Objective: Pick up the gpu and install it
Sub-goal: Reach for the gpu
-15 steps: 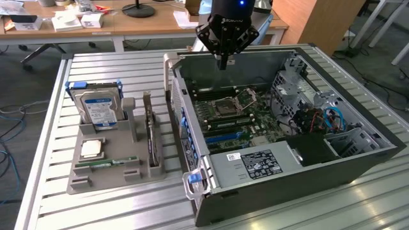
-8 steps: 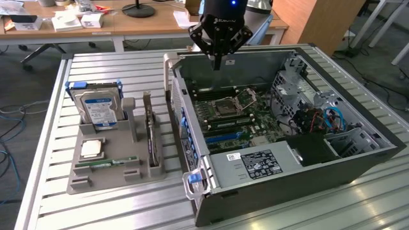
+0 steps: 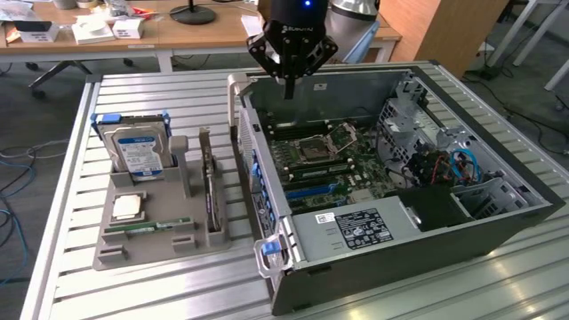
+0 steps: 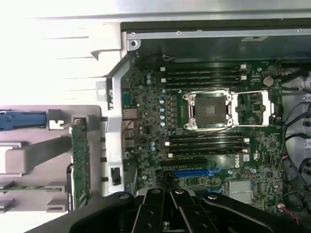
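Hovering over the open PC case (image 3: 498, 220), the gripper (image 3: 287, 90) points straight down w/ its fingers pinched together and nothing btwn them. Its tips are above the far part of the motherboard (image 3: 324, 157), clear of it. The gpu (image 3: 207, 175) isn't held: it stands on its long edge in a slot of the grey holder tray (image 3: 111, 257), just beside the case's side wall on the exterior view's left and well apart from the gripper. The tray sits on the slatted table (image 3: 178, 293) and also carries a hard drive (image 3: 138, 152) w/ a blue-white label, upright at the far end. A CPU chip (image 3: 130, 207) lies flat and a green memory stick (image 3: 146, 228) stands on its long edge nearer the front. Inside the case, the wrist view shows the CPU socket (image 4: 209, 109) w/ its frame flipped open and a blue expansion slot (image 4: 194, 172) close to the gripper body. The PSU (image 3: 351, 228) is at the case's near end.
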Motion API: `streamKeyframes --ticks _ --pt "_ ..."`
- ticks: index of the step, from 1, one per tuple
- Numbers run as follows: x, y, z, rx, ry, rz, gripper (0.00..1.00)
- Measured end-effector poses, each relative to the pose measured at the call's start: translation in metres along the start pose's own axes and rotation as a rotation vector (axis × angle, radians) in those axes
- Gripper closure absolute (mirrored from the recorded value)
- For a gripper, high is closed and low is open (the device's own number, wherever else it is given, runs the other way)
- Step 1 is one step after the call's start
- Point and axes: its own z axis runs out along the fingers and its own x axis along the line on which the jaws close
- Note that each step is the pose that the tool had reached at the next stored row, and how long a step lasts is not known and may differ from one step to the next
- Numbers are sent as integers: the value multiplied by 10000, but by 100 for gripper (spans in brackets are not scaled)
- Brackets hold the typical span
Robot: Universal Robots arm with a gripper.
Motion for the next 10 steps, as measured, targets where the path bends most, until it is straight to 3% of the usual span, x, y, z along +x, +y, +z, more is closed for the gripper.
streamKeyframes --ticks 10 --pt "286 -20 -6 1 0 -1 89"
